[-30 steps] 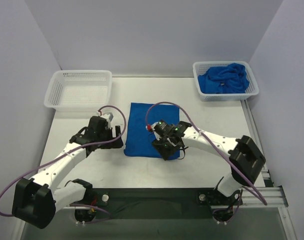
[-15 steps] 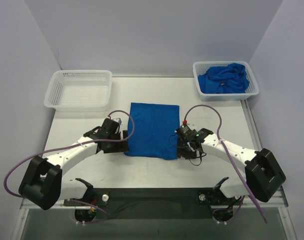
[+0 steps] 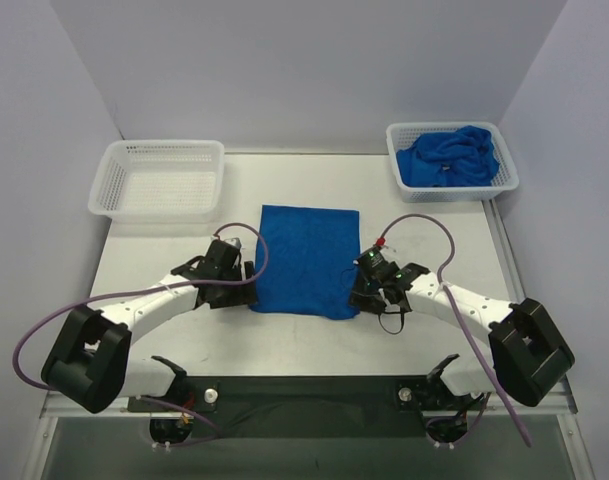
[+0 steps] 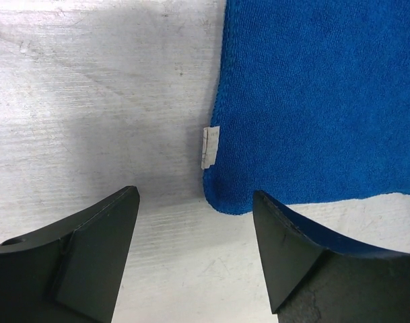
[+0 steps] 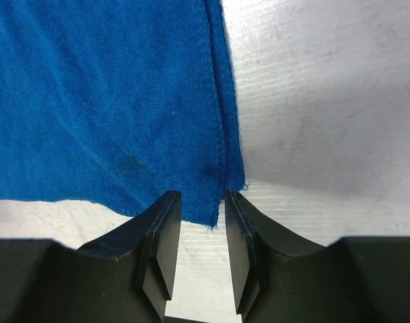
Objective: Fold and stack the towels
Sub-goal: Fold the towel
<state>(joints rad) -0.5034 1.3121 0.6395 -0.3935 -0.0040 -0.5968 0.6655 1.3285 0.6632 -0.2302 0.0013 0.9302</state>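
Observation:
One blue towel [image 3: 306,255] lies flat in the middle of the table. My left gripper [image 3: 247,284] is low at its near left corner, open. In the left wrist view [image 4: 194,225] the rounded corner [image 4: 240,200] with a white label [image 4: 210,147] lies just ahead of the gap, and the right finger [image 4: 292,249] covers the towel's edge. My right gripper [image 3: 358,297] is at the near right corner. Its jaws [image 5: 201,219] stand narrow but apart, with the frayed corner tip [image 5: 211,212] between the fingertips. More towels [image 3: 449,155] lie crumpled in the right basket.
An empty white mesh basket [image 3: 159,180] stands at the back left. The white mesh basket [image 3: 504,165] with the crumpled cloths stands at the back right. Purple cables loop beside both arms. The table's near edge runs nearer to me than the grippers.
My right gripper came off the towel's top to its near right corner and its jaws narrowed. My left gripper moved right to the near left corner. The towel now shows its full width.

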